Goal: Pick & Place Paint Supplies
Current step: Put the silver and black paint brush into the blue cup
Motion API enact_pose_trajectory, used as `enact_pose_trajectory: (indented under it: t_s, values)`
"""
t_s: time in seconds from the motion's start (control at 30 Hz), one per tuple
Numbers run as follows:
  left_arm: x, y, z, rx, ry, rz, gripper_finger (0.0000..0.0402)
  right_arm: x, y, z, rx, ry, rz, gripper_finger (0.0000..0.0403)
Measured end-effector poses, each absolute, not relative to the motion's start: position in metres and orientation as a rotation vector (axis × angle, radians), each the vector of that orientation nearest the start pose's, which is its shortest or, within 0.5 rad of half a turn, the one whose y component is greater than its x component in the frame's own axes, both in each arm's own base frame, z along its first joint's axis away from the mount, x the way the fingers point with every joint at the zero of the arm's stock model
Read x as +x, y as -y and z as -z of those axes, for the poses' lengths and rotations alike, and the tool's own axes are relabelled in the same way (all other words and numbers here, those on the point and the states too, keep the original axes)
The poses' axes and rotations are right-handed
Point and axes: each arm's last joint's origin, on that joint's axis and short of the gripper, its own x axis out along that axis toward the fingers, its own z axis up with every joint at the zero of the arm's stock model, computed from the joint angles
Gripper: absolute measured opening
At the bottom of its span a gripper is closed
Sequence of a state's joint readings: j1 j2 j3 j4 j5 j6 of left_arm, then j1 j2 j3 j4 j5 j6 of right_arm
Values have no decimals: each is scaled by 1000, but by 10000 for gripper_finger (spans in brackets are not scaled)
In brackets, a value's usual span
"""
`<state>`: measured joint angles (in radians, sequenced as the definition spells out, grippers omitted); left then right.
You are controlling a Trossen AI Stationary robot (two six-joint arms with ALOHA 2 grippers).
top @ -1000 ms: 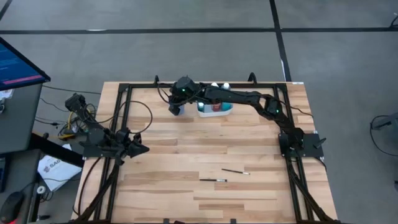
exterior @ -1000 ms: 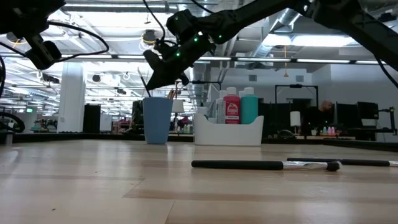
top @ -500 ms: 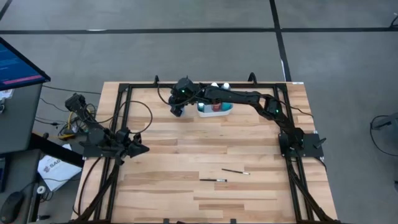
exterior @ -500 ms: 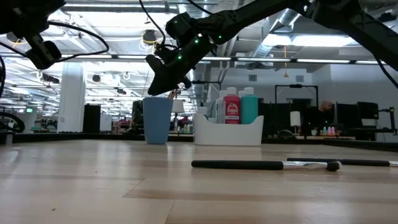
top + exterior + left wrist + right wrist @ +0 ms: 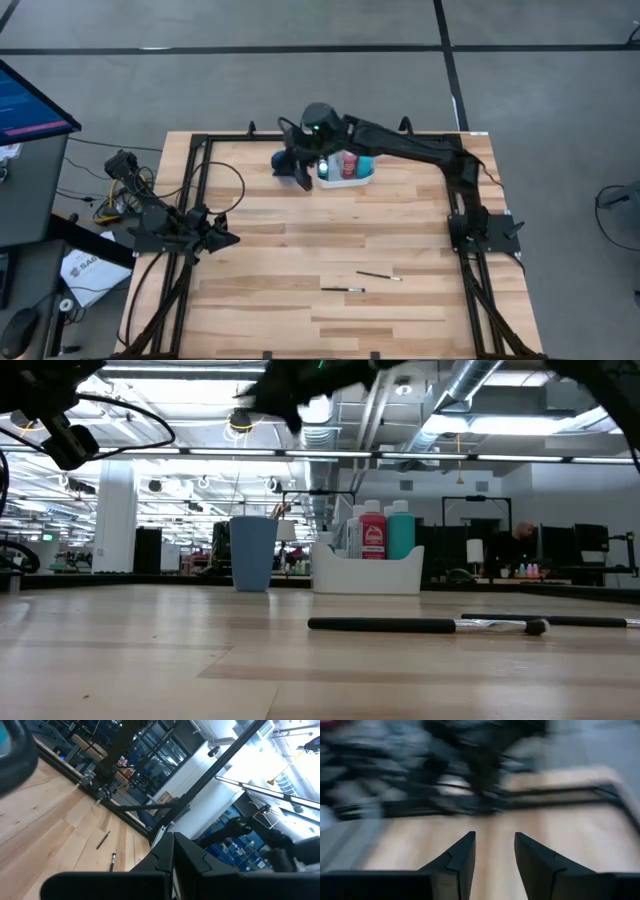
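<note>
Paintbrushes stand in the blue cup (image 5: 253,553), just beside and below the right claw (image 5: 303,178), whose fingers (image 5: 456,862) are spread and empty. Paint bottles (image 5: 372,530) fill the white tray (image 5: 366,571) beside it. Two loose brushes (image 5: 342,290) lie on the counter (image 5: 330,240), close together. The left claw (image 5: 228,240) is pressed together.

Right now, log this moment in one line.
right gripper: open, empty, above blue cup | left gripper: shut, parked left | two paintbrushes on table
</note>
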<state>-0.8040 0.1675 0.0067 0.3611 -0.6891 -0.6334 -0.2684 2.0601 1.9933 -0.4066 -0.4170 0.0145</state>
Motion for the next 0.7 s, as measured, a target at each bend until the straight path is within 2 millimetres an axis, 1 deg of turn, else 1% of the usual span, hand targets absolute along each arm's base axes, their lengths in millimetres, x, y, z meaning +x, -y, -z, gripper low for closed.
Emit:
enact_pose_trajectory:
  t_s: [0.07,0.17,0.23,0.3,0.37,0.47,0.53,0.6,0.7]
  values:
    - [82,59,-186,-768,107,159,2,454,100,-355,167,-412,-271,127]
    - [82,59,-186,-768,107,159,2,438,76,-382,154,-368,-417,123]
    - [82,59,-186,-768,108,159,2,429,60,-397,150,-342,-513,120]
    - [82,59,-186,-768,107,159,2,419,46,-408,174,-350,-574,119]
    - [82,59,-186,-768,107,159,2,412,33,-413,205,-379,-597,119]
    - [82,59,-185,-768,107,159,2,399,17,-415,264,-480,-611,119]
    - [82,59,-186,-768,107,159,2,392,6,-409,300,-592,-572,118]
    - [82,59,-186,-768,107,159,2,387,-4,-395,327,-751,-483,118]
    - [82,59,-186,-768,107,159,2,376,-17,-371,351,-1032,-278,118]
